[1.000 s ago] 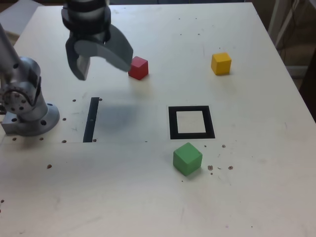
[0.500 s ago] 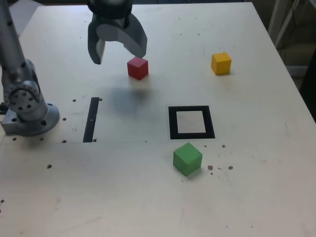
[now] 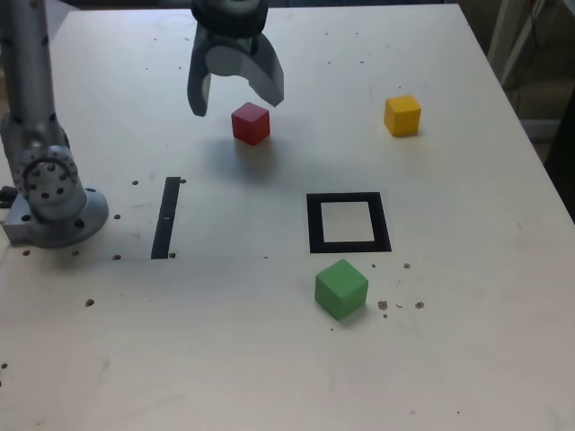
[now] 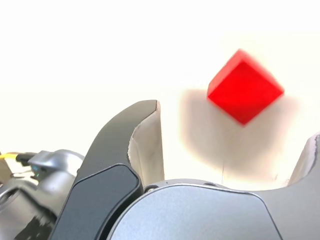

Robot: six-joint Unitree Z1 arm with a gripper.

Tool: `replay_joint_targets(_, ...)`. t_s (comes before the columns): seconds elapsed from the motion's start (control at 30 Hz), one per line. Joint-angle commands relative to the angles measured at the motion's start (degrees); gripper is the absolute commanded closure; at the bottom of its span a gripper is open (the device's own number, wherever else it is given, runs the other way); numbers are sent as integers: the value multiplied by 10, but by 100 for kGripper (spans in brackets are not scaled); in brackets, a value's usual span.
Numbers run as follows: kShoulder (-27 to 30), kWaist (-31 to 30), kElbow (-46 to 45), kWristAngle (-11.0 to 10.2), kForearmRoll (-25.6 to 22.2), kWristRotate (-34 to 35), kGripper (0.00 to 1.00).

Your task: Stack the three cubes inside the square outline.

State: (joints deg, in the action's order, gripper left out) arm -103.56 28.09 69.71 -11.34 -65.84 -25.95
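- Outside, in the exterior view, the gripper hangs spread wide above the red cube, which sits well up and left of the square outline.
- Wrist view: red cube lies beyond the parted fingers, untouched.

From my exterior view the lighting is even and fairly bright, the pale counter showing no hard glare. Shadows are soft: a faint grey smudge lies on the counter below the gripper, and the green cube casts a short one. That picture is a little soft and grainy. My wrist view is badly overexposed, the counter washed almost white, with a diffuse shadow around the red cube, whose edges are blurred.
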Motion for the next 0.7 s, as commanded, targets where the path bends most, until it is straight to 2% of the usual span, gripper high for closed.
replay_joint_targets(0.0, -13, 5, -4, 3, 17, -5, 1)
replay_joint_targets(0.67, -60, 16, -60, 8, 109, -3, 4)
